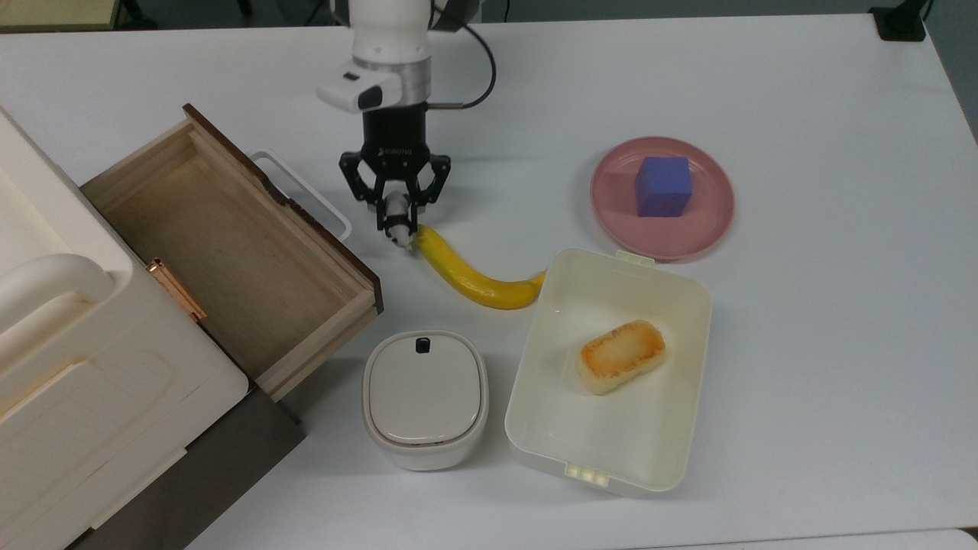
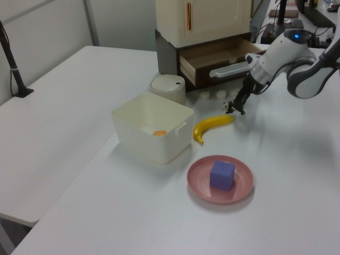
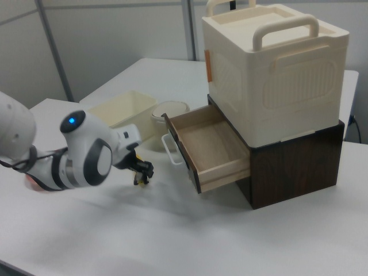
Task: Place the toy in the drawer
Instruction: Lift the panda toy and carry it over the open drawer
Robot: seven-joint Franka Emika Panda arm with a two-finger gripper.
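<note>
Because your gripper pinches the toy just beside the banana, the drawer stands pulled open to take it.

A broad white table with a matte top fills the scene under even, diffuse light that casts soft shadows. In the left view a second white table adjoins it along a straight seam, and a black pole rises from a clamp at its far corner. Behind these stand pale grey partition panels divided by a metal post. The right view shows the same kind of grey wall panels with a vertical metal strip between them. At the top view's upper right corner a small black block sits at the table edge, with dark floor beyond.
</note>
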